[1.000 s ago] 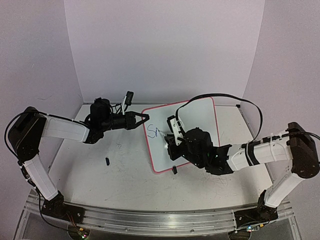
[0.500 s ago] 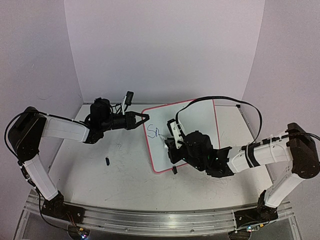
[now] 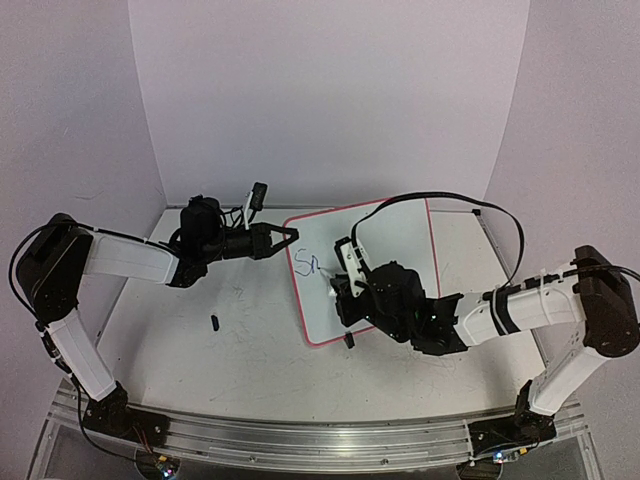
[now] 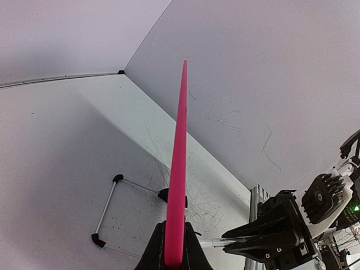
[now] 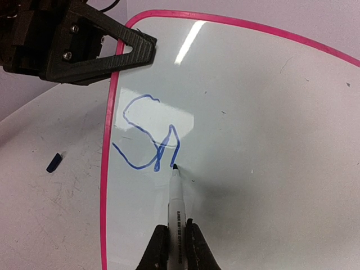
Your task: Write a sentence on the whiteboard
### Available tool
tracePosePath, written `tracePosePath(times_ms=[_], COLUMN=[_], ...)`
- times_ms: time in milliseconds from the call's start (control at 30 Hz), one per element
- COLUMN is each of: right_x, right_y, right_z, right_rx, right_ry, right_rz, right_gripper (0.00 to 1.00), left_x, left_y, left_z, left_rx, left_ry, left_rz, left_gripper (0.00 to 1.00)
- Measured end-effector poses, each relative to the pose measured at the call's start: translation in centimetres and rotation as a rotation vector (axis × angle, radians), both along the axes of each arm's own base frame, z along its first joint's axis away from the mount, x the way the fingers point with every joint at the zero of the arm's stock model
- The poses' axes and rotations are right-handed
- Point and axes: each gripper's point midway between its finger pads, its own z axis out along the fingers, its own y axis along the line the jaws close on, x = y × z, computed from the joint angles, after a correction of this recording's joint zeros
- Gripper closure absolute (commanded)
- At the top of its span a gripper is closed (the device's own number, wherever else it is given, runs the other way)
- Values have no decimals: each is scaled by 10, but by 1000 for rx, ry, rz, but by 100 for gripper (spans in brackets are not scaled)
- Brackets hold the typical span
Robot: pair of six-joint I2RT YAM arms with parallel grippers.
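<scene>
Whiteboard [image 3: 395, 240] rim sits clamped in left pincer [image 4: 174, 236]; right pincer [image 5: 175, 233] pinches marker [image 5: 175, 197], tip seemingly touching the sentence [image 5: 147, 135].

pink-rimmed whiteboard [image 3: 400, 240], corners rounded; blue sentence [image 5: 149, 135] only a few strokes near its left rim.

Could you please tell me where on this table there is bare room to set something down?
Bare: the near tabletop between the small dark cap and the whiteboard. Crowded: the board's left edge, where the left jaws grip it and the right jaws hold the marker.
</scene>
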Motion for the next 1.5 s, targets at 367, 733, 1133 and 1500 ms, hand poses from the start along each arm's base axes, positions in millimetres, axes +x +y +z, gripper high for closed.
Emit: tracePosePath(times_ms=[367, 733, 1133, 1500], right_x=[5, 12, 14, 14], right_y=[2, 4, 4, 3], right_z=[7, 16, 17, 16], right_rx=[0, 13, 17, 33], right_ry=[-24, -40, -41, -27], right_rz=[-18, -26, -33, -42], right_gripper=[100, 100, 100, 100], left_x=[0, 0, 0, 0], left_y=[0, 0, 0, 0], left_z=[0, 0, 0, 0], left_rx=[0, 0, 1, 1], left_ry=[0, 1, 1, 1], left_rz=[0, 1, 3, 2], left_gripper=[100, 100, 100, 100])
